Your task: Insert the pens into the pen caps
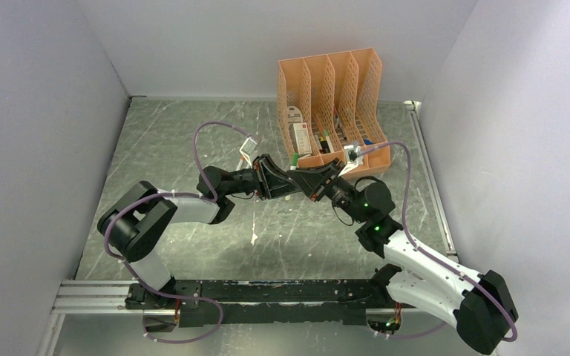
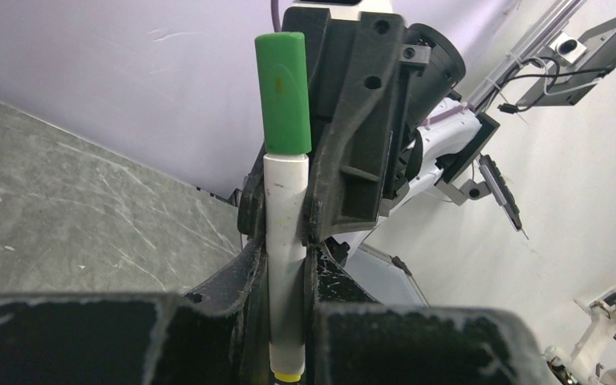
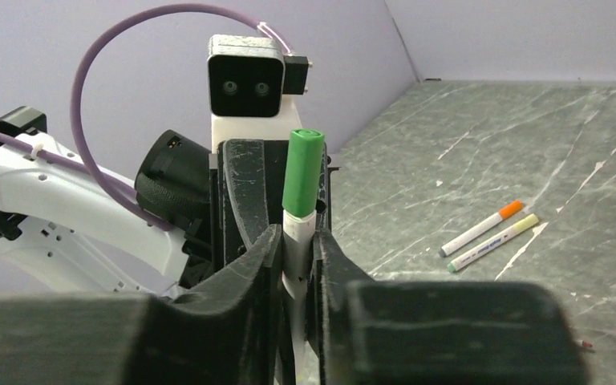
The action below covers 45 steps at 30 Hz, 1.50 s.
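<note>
One pen, white-barrelled, stands upright between both grippers, with a green pen cap seated on its top end. My left gripper is shut on the lower barrel; a yellow end shows below its fingers. My right gripper faces it from the other side, its fingers pressed on the same barrel just under the green cap. In the top view the left gripper and right gripper meet mid-table, and the green cap pokes up between them.
A peach lattice organiser stands just behind the grippers and holds several small items. Two more pens lie side by side on the grey table, one orange-capped and one yellow-capped. White walls close in on three sides.
</note>
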Each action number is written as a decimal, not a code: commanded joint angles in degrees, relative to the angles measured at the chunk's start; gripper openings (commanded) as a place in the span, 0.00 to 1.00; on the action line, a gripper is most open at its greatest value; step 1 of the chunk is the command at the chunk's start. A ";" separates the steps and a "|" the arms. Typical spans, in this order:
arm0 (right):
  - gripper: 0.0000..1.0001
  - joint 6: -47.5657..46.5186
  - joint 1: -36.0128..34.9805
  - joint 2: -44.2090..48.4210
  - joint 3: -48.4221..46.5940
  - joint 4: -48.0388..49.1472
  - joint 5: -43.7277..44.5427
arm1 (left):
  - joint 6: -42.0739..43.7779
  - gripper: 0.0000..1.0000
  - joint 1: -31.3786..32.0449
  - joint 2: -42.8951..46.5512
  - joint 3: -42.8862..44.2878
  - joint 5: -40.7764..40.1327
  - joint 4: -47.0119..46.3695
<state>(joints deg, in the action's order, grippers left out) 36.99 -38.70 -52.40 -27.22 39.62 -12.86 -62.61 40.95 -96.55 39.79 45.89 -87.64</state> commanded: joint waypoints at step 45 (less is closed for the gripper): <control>0.08 -8.42 -1.10 2.53 -3.23 -7.71 4.80 | 17.34 0.07 -0.15 6.18 1.46 -3.43 16.21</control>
<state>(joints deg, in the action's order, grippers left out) 29.36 -39.44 -50.63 -28.93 30.89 -7.25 -45.84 40.71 -90.72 39.94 42.00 -69.97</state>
